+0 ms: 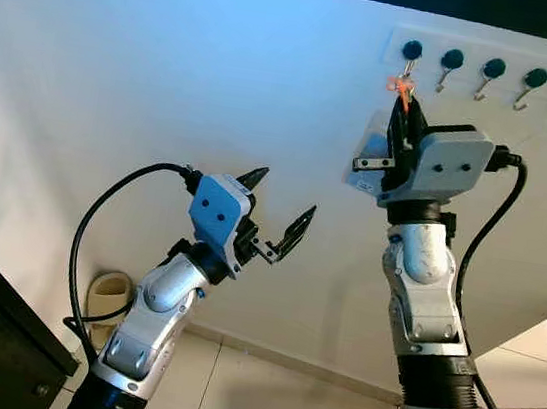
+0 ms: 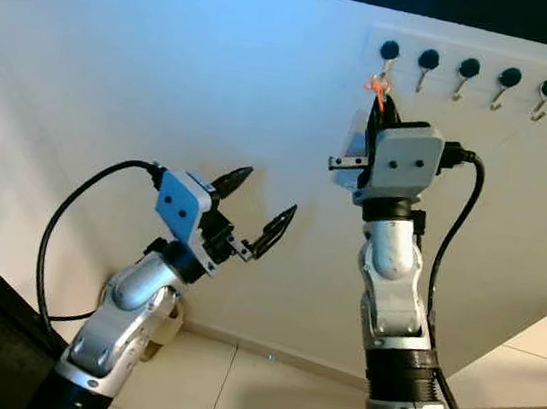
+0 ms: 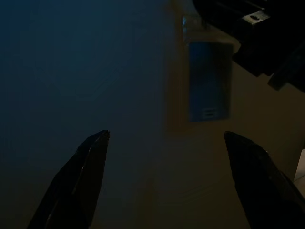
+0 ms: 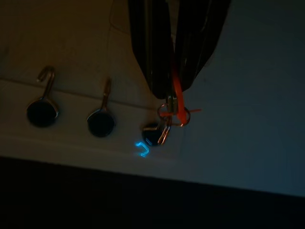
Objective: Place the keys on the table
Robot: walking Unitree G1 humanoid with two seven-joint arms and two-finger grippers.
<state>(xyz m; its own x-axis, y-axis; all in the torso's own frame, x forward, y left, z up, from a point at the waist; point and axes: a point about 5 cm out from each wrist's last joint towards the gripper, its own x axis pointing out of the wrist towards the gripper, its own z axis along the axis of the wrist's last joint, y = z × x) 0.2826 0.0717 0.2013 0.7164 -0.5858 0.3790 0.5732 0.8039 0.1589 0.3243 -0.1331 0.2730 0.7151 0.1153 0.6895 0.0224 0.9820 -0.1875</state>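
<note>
A: Leftmost, left hand [image 1: 277, 212] raised before the wall [image 1: 119, 73], fingers spread, nothing held.

B: Farther right, right hand [image 4: 172, 88] pinched on the orange tie of the keys [image 4: 170, 114], hanging at the first hook [image 4: 153, 134]. Could snag there if pulled straight off. No containers.

Head views are sharp and evenly lit, with a bluish cast across the wall [image 1: 121, 63] toward the robot's left and warmer tone to its right. Soft arm shadows fall on it. Both wrist views are very dark, grainy and slightly soft; edges fade to black.
</note>
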